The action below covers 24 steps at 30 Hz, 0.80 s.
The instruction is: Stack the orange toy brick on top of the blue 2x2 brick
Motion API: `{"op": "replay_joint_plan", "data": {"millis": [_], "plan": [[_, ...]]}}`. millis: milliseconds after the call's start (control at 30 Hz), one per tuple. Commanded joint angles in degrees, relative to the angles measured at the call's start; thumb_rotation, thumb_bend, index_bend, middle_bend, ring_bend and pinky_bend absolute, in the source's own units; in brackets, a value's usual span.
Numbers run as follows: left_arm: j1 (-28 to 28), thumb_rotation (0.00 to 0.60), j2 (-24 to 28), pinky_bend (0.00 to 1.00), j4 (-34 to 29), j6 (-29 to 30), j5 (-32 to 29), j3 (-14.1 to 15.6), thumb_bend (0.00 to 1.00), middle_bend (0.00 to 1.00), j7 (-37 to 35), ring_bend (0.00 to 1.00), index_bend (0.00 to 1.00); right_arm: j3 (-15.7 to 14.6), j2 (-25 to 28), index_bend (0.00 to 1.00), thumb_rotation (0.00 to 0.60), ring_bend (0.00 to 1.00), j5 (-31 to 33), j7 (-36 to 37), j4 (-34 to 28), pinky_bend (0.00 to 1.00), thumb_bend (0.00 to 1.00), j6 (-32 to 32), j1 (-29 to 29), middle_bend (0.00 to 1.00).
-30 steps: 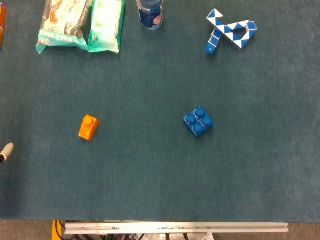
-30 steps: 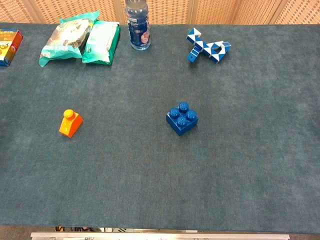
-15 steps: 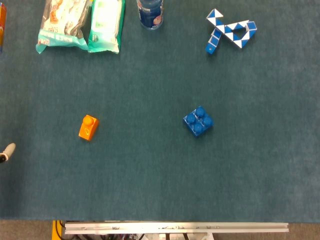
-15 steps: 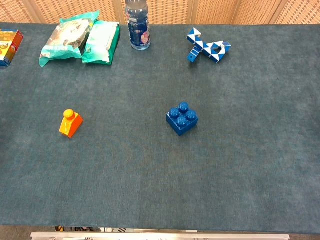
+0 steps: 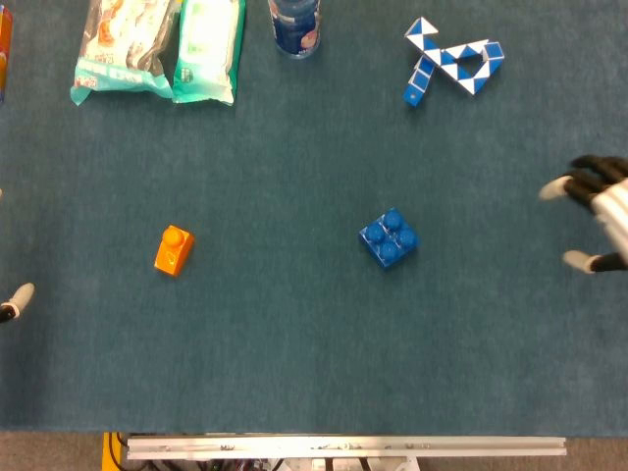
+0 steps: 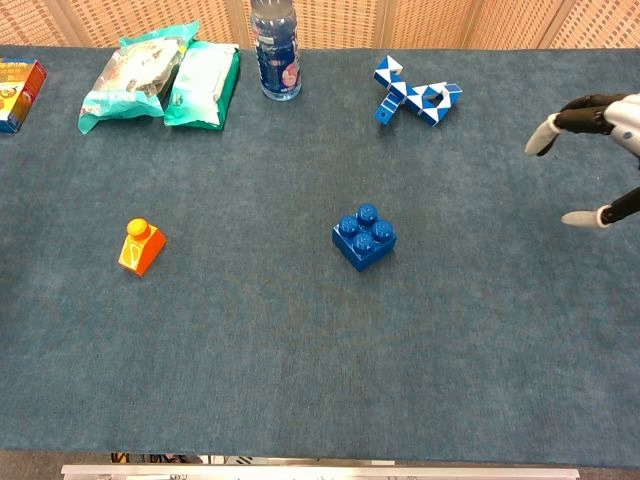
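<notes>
Our right robot hand [image 5: 594,224] comes in from the side, fingers apart, holding nothing. The orange brick [image 5: 174,250] sits alone on the counter [image 5: 294,343], well apart from the blue brick [image 5: 389,237], ready for picking. Only the head view shows our left robot hand's [image 5: 12,300] fingertip; we cannot tell its state.

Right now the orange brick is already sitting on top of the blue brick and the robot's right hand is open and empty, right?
Not quite. The orange brick is not on the blue brick; it lies on the table well to its left, apart from it, as the chest view shows. The rest is right: the right hand is open and empty.
</notes>
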Motion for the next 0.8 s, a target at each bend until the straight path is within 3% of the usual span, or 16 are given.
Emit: {"op": "replay_joint_plan", "data": {"millis": [33,300,800], "plan": [[0.1,0.600,0.0,0.10,0.0,0.1,0.0,0.1,0.15,0.12,0.0,0.16,0.11,0.1,-0.9,0.30,0.600,0.21,-0.3,-2.5,-2.8,0.29,0.00,-4.8,3.7,0.32],[0.5,0.600,0.2,0.10,0.3,0.4,-0.1,0.1,0.15,0.12,-0.6,0.16,0.11,1.7,-6.2,0.20,0.600,0.15,2.5,-8.6,-3.1,0.28,0.00,-12.8,10.0,0.26],[0.9,0.600,0.5,0.10,1.0,0.7,0.2,0.2,0.15,0.12,-1.8,0.16,0.11,3.6,-16.5,0.19,0.600,0.15,8.5,-12.9,3.2,0.28,0.00,-20.4,18.1,0.25]]}}
